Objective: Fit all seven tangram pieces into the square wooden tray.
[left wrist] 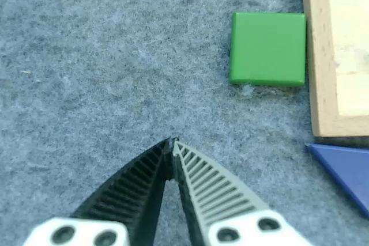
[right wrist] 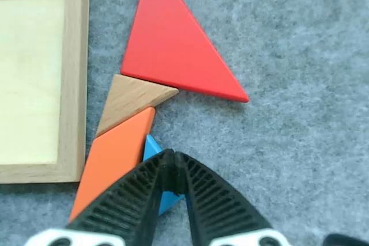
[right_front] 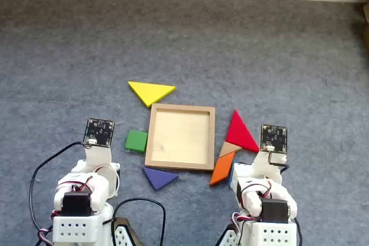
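Note:
The square wooden tray (right_front: 153, 136) lies mid-table with nothing in it. Around it lie a yellow triangle (right_front: 150, 91), a green square (right_front: 136, 141), a dark blue triangle (right_front: 158, 177), a red triangle (right_front: 240, 132), a plain wooden triangle (right_front: 228, 149) and an orange parallelogram (right_front: 222, 169). My left gripper (left wrist: 173, 142) is shut, near the green square (left wrist: 268, 48) and apart from it. My right gripper (right wrist: 171, 168) is shut, hovering over a light blue piece (right wrist: 151, 149) that is mostly hidden beneath it, beside the orange parallelogram (right wrist: 115, 162).
Grey carpet covers the table. Open carpet stretches behind the tray and to both far sides. Both arm bases (right_front: 81, 211) (right_front: 265, 214) stand at the near edge with cables trailing by the left one.

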